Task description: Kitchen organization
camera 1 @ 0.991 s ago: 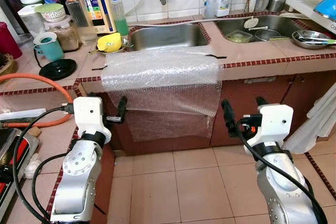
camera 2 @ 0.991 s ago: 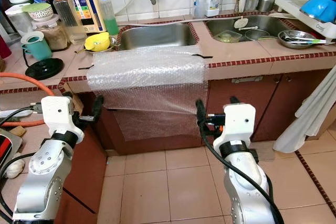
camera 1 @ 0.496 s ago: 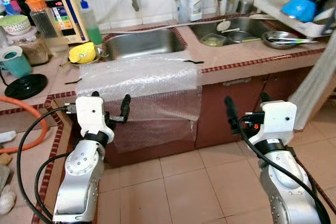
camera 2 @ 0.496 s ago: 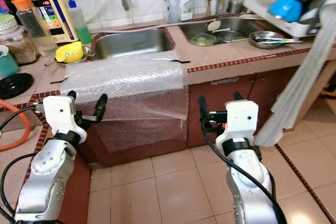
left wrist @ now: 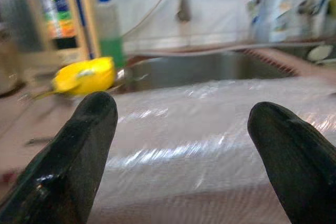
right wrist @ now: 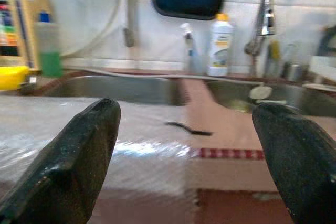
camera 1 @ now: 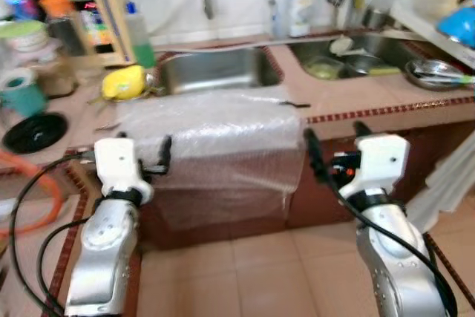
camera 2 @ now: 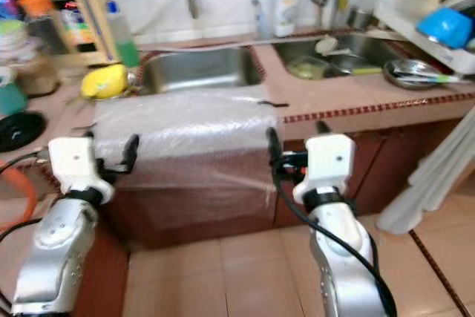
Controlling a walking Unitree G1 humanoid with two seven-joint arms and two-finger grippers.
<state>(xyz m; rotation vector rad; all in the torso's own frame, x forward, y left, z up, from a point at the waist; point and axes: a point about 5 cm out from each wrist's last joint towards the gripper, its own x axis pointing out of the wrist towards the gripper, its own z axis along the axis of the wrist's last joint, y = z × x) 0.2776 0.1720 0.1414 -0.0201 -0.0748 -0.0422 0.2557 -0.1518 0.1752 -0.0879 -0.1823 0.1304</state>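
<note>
Left eye view: bubble wrap sheet draped over the desk edge in front of the sink, long axis running side to side, lower half hanging down the cabinet front. Straight ahead of both grippers and slightly below — left gripper just beside its left edge, right gripper just beside its right edge, about equally near. Fingers of each spread wide, holding nothing. Likely next: a grasp at each hanging edge.
</note>
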